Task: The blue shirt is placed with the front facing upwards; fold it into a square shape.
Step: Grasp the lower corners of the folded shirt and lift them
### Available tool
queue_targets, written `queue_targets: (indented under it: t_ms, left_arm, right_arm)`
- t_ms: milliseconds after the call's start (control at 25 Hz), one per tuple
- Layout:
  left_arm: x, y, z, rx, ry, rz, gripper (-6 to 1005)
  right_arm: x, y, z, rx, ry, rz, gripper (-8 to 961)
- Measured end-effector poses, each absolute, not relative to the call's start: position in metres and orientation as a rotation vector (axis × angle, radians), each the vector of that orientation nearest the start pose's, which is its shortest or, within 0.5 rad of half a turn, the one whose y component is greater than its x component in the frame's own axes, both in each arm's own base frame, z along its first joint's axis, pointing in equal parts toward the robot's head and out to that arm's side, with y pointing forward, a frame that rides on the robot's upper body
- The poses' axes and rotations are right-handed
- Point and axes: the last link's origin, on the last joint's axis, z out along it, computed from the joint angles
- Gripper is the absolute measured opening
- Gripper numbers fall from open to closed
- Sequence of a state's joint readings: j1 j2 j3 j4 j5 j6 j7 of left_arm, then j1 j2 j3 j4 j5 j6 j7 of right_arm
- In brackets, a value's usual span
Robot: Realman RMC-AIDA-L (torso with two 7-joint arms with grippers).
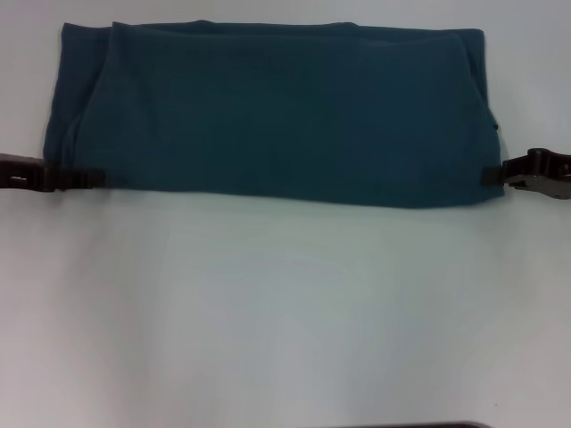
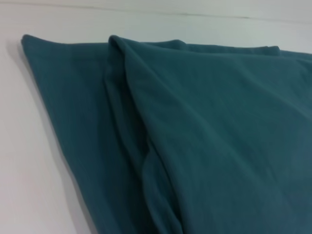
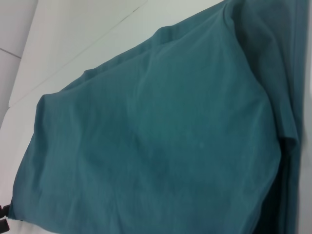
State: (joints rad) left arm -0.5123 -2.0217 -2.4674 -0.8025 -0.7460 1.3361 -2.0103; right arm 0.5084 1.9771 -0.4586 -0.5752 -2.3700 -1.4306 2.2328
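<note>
Gripping the shirt's two near corners, both end effectors work low on the bench. The left end effector (image 1: 82,179) sits at 9 o'clock in the head view, its fingers closed on the cloth at the near left corner. The right end effector (image 1: 496,174) sits at 3 o'clock, clamped on the near right corner.

Between them the blue shirt (image 1: 268,116) lies as a wide folded band across the far half of the white bench (image 1: 285,312), from 10 to 2 o'clock, plain side up with no lettering showing. The left wrist view shows overlapping layers and a soft ridge.

I judge the cloth light, limp and stretchy; it will sag and wrinkle if lifted unevenly. Pinching through all layers at the corners, with both sides moving together, should keep the edges aligned.
</note>
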Motion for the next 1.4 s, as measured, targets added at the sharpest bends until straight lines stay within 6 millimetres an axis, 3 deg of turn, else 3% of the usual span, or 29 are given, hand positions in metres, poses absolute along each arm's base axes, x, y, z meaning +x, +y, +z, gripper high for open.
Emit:
queue_targets:
  t_ms: [840,1160,1400]
  left_arm:
    - [-0.33,0.355,0.051,-2.299,-1.297,-0.146,790]
    - [-0.335,0.356,0.051,-2.277,-1.291,-0.109,559]
    - [-0.338,0.355,0.052,-2.273,-1.289,-0.084,331]
  right_arm:
    - [0.349,0.318,0.034,-2.083,1.905,0.48,29]
    - [0.349,0.318,0.034,-2.084,1.903,0.48,32]
    - [0.349,0.318,0.034,-2.085,1.904,0.48,34]
